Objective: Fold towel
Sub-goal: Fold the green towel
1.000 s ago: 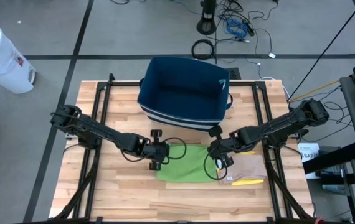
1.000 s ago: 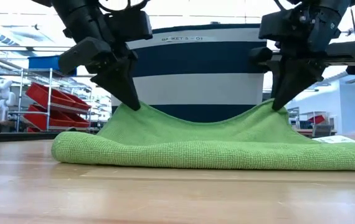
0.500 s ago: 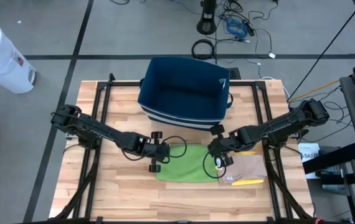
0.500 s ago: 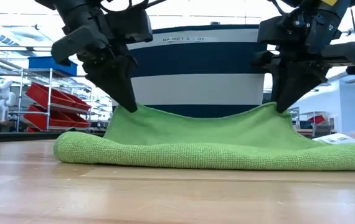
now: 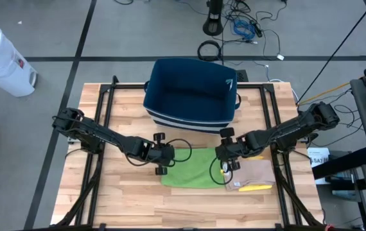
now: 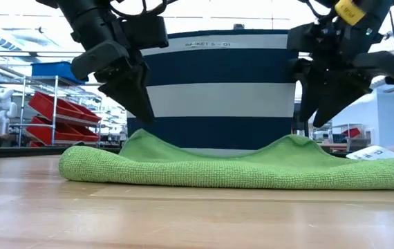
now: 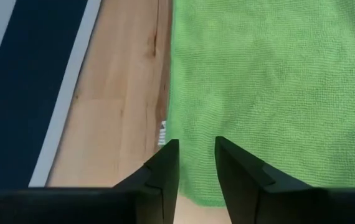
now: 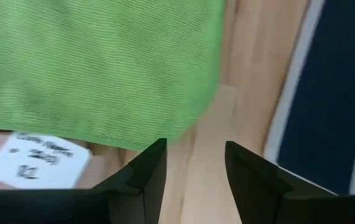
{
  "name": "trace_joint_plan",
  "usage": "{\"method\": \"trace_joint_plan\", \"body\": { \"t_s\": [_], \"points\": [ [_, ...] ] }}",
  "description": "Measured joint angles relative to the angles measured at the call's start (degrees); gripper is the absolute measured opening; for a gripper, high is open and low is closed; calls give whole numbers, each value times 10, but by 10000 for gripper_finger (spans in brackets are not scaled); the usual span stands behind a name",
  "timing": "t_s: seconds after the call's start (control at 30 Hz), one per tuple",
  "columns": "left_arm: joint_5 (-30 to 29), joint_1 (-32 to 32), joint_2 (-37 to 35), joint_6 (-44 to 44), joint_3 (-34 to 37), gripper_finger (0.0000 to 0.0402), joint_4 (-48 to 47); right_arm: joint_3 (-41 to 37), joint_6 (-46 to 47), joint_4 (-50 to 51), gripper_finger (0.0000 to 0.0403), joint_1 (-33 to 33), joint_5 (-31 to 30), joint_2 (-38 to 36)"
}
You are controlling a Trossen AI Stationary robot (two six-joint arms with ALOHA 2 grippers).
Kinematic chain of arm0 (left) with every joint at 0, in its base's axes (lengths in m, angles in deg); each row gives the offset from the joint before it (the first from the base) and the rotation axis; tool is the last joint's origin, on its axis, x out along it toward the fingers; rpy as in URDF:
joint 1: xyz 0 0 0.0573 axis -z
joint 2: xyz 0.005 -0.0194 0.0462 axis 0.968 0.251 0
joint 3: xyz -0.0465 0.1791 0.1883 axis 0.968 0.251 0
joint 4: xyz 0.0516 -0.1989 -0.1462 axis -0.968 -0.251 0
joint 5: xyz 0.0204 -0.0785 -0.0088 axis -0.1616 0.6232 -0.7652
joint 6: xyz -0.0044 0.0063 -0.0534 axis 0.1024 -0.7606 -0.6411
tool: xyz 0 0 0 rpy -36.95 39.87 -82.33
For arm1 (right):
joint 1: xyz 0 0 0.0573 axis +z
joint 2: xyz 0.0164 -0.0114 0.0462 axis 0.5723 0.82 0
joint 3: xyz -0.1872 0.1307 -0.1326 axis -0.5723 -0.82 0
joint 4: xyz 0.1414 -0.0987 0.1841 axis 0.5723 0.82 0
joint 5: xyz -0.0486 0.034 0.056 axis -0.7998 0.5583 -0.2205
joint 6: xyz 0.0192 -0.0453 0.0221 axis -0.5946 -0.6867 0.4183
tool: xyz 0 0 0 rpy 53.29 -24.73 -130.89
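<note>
A green towel lies folded on the wooden table, its rounded fold toward the near edge. Its two far corners rest as low humps on the layer below. My left gripper hovers open just above the far left corner, and the towel shows below its fingers. My right gripper hovers open just above the far right corner. Neither has anything between its fingers. In the high view they stand at the towel's far edge, left and right.
A navy and white striped basket stands right behind the towel and both grippers. A brown sheet with a yellow object and a white label lie at the towel's right. The table's near strip is bare wood.
Both grippers have opened and let go of the towel's far corners, staying in place. The corners, held up in peaks a second ago, have dropped onto the folded towel. The near fold has stayed where it was.
</note>
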Motion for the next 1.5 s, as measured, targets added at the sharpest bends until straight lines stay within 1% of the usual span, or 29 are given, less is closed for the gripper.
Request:
{"method": "trace_joint_plan", "body": {
  "t_s": [0.13,0.2,0.4,0.5,0.57,0.67,0.87,0.93,1.03,1.13,1.3,1.5],
  "points": [
    [0,-1,0,0,0,110,0,0,1,-19,147,23,9,0],
    [11,0,0,0,0,110,1,0,1,-35,145,37,20,0],
    [122,19,0,1,0,110,19,0,5,-94,144,77,80,0],
    [168,39,0,5,0,111,35,0,7,-128,144,101,102,0],
    [187,55,0,8,0,111,47,0,11,-154,144,116,113,0],
    [185,82,0,17,0,111,69,0,15,-185,144,139,115,3],
    [131,122,0,19,0,111,92,0,32,-202,144,169,112,42],
    [122,129,8,21,0,111,115,0,41,-200,144,173,111,61],
    [120,134,31,36,-1,111,156,0,45,-199,144,178,104,84],
    [119,134,66,53,-1,111,191,0,52,-197,144,184,78,100],
    [108,128,116,77,0,111,257,0,65,-191,144,188,78,125],
    [66,127,128,110,0,111,333,0,74,-190,144,203,72,158]
  ]
}}
